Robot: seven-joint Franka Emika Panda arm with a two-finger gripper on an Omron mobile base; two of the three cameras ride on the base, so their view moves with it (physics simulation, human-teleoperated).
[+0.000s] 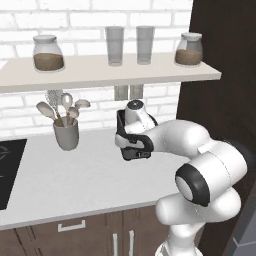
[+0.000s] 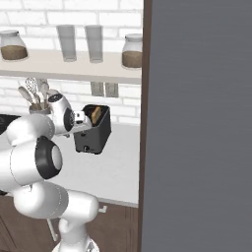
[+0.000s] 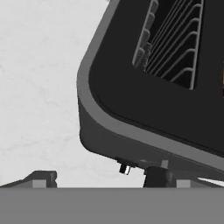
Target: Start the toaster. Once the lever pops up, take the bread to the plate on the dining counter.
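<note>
The dark grey toaster (image 2: 94, 132) stands on the white worktop below the shelf, with the bread (image 2: 96, 114) upright in one slot. In the left base view my hand covers most of the toaster (image 1: 120, 126). My gripper (image 2: 81, 128) hangs open over the toaster's front top edge, nothing between its fingers. In the hand view the toaster (image 3: 144, 109) lies close beneath, its wire-lined slot at the upper right. The lever (image 3: 124, 168) is a small tab on the front panel, between the spread tips of the gripper (image 3: 100, 179). The plate and the dining counter are out of view.
A grey utensil crock (image 1: 66, 135) with spoons stands left of the toaster. The black hob (image 1: 7, 172) is at the far left. Jars and glasses line the shelf (image 1: 100, 72) above. A tall dark panel (image 2: 197, 128) closes off the right.
</note>
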